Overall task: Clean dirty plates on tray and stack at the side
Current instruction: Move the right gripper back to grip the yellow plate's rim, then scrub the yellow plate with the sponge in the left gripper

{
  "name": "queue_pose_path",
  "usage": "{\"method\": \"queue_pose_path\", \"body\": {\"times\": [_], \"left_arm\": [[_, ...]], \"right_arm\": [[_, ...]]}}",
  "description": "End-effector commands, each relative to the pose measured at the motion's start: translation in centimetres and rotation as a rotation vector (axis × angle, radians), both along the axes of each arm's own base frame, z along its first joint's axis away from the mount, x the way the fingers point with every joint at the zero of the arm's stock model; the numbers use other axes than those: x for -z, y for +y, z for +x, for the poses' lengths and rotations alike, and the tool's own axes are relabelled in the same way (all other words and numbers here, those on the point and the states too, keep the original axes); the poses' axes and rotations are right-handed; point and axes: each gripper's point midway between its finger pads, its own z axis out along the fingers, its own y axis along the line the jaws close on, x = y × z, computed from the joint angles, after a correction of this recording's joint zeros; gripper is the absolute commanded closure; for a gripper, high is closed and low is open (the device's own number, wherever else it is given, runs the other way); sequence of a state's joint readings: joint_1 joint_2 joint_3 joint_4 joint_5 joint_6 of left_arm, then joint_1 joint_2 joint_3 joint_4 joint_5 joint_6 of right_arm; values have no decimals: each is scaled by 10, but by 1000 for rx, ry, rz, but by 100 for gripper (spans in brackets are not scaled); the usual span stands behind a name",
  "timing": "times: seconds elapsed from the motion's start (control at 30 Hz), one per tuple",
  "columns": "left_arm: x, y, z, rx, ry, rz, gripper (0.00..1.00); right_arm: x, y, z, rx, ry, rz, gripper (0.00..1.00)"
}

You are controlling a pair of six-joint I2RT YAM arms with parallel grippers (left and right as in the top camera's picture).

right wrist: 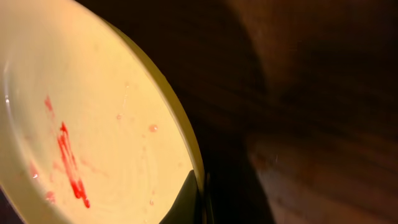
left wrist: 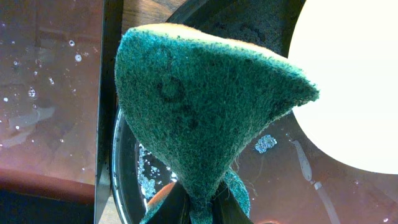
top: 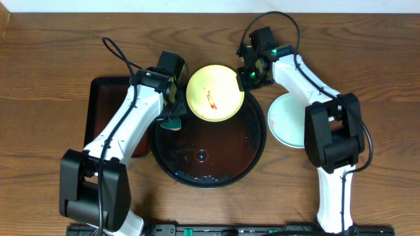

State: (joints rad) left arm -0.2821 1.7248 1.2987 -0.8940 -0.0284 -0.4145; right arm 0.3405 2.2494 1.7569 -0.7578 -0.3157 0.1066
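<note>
Looks like scrubbing of the last dirty plate. Holds the pale yellow plate [top: 214,94], streaked with red sauce, over the far rim of the round black tray [top: 257,141], pinched at its edge in the right gripper [top: 247,77]. Clamps a green sponge [left wrist: 199,106] in the left gripper [left wrist: 198,208], just beside the plate. Next calls for pressing sponge onto smears, then stacking on what seems a clean pale plate [top: 283,121] at the right.

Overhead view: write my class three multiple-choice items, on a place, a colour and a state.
1. Where is the pale blue-green plate? A on the table, right of the round tray; B inside the round tray; C on the rectangular tray.
2. What colour is the sauce on the yellow plate? A green; B red; C brown.
3. The left gripper is: A open; B shut on a plate; C shut on the sponge.
Answers: 1 A, it lies beside the tray; 2 B, red smears show; 3 C, it pinches the sponge.
</note>
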Motion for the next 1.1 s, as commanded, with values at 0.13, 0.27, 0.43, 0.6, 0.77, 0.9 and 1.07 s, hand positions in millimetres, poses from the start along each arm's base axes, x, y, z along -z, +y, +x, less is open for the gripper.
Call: {"method": "queue_pose_path", "body": {"times": [0.13, 0.27, 0.43, 0.6, 0.77, 0.9, 1.07], "left_arm": [[-5, 1, 4, 10, -12, 4, 93], [-5, 1, 4, 9, -12, 4, 92], [-5, 1, 4, 10, -12, 4, 92], [-5, 1, 4, 10, -12, 4, 92], [-5, 1, 4, 10, -14, 4, 92], [-5, 0, 5, 10, -16, 3, 92], [-4, 0, 4, 10, -12, 3, 93]], "right_arm": [[-25, 10, -46, 131, 174, -27, 99], [-19, 13, -76, 121, 255, -112, 99], [-15, 17, -98, 90, 279, -206, 95], [-14, 20, -101, 76, 272, -222, 73], [-13, 25, -91, -18, 201, -209, 71], [-4, 28, -86, -63, 159, -198, 76], [21, 23, -95, -49, 178, -204, 99]]}}
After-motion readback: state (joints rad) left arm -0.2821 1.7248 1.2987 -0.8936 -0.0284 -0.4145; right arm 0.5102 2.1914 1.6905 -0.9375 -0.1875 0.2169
